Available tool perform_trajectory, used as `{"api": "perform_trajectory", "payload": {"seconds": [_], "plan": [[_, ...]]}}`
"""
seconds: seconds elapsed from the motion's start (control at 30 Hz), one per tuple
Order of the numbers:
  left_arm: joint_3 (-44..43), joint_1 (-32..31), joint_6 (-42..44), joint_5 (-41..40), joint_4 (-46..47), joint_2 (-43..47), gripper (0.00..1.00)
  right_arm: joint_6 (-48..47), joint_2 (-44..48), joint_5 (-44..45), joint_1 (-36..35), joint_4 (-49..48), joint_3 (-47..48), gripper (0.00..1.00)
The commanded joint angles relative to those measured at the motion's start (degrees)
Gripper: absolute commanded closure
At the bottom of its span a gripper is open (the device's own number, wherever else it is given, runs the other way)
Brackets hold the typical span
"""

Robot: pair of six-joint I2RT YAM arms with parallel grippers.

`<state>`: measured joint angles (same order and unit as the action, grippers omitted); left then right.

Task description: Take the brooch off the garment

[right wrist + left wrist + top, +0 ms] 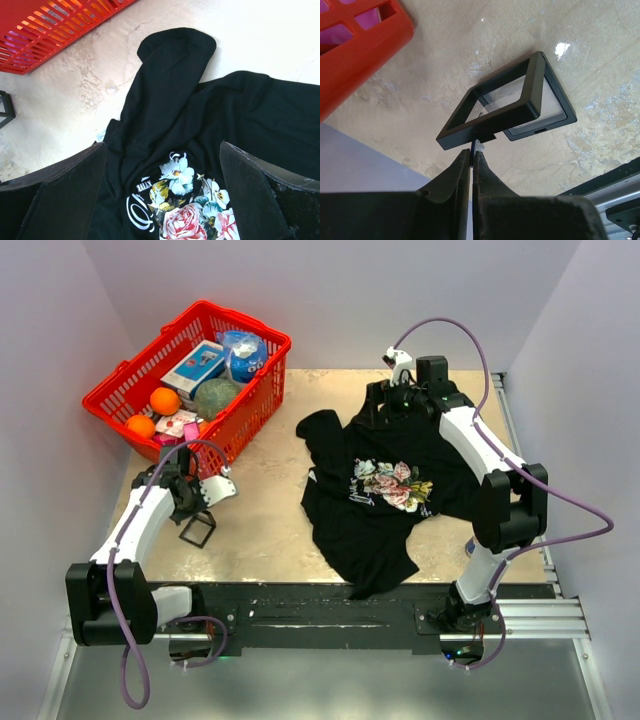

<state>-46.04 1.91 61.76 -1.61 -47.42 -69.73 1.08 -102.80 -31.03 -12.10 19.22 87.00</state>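
pinching brooch [476, 145]: left jaws together | right jaws: wide apart over garment [190, 100]

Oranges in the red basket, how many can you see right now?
2. One orange lies in the middle of the red basket, beside the blue-and-white box; the other orange sits against its near-left wall. More could be hidden under the other goods.

A red basket [262, 390] is set at the desk's [270, 520] far-left corner — oranges [165, 400] inside; a black frame [490, 121] is laid near the left edge.
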Motion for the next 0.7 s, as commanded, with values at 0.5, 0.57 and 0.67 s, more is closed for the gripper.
{"api": "perform_trajectory", "payload": {"seconds": [0.5,0.57,0.67], "plan": [[11.1,-0.2,1.0,2.2,5.2,13.4,1.0,0.1,-0.6,-1.2,-0.5,-1.7,3.6,0.01],[11.8,-0.2,0.5,2.2,8.2,13.6,1.0,0.1,-0.6,-1.1,-0.5,-1.8,3.6,0.01],[13.0,-0.4,0.2,2.2,11.8,14.3,1.0,0.0,-0.1,-1.1,-0.6,-1.8,2.8,0.01]]}}
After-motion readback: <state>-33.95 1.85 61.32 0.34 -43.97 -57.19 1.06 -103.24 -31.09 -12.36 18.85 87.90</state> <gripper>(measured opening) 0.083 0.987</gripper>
